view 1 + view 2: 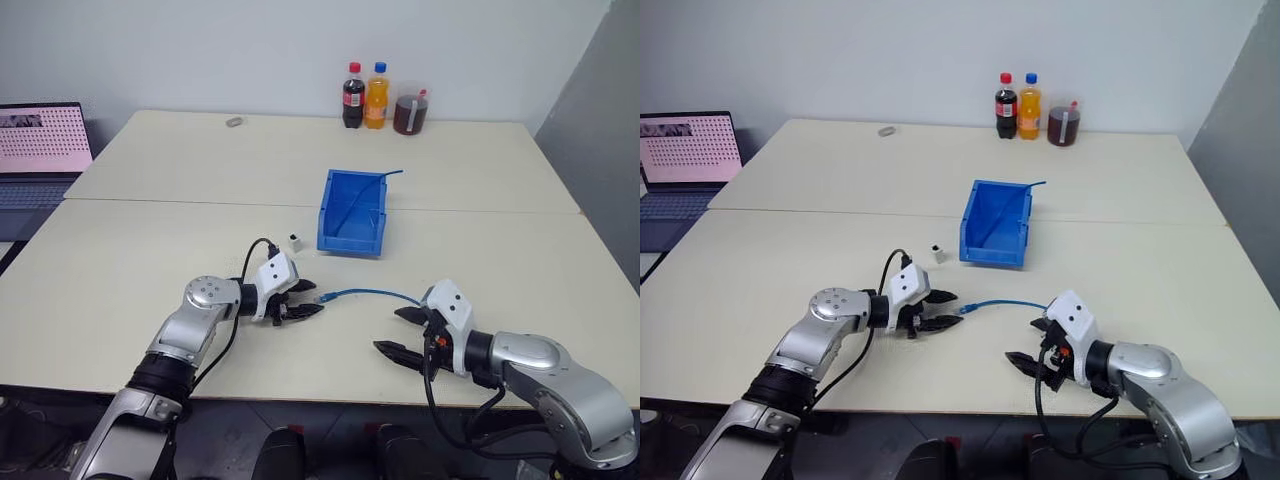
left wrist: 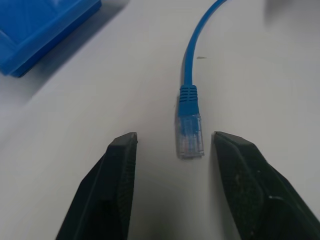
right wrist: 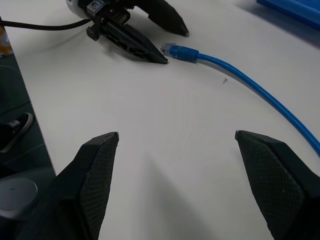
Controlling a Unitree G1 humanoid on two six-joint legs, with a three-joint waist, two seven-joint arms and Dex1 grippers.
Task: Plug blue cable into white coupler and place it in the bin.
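1. Two grippers sit low over the near table (image 1: pixel 120 300). Closest in, the right gripper (image 1: pixel 400 332) has its jaws spread wide with nothing between them, just bare tabletop. The blue cable (image 3: pixel 260 90) runs past one side of it, beyond the fingertips, not touching either finger.

2. A bit further in, the left gripper (image 1: pixel 304 298) points at the cable's plug (image 2: pixel 189 135). In the left wrist view the clear plug lies flat on the table right in the gap between the two black fingers (image 2: pixel 117 185), closer to one of them, with its tip just level with the fingertips. Jaws are partly open, and I can't see either finger actually touching the plug, so nothing's held.

3. From the plug the cable curves across the table toward the right gripper's side.

4. Next out is the white coupler (image 1: pixel 294 241), standing alone on the table, just beside the near left corner of the bin (image 1: pixel 352 240), apart from both grippers and not plugged in.

5. The bin sits at the seam between the two tables, with a thin blue wire (image 1: pixel 378 183) hanging over its far rim.

6. Way at the back: two bottles (image 1: pixel 364 97) and a jar (image 1: pixel 410 108) by the wall, plus a laptop (image 1: pixel 40 150) off to the far left.
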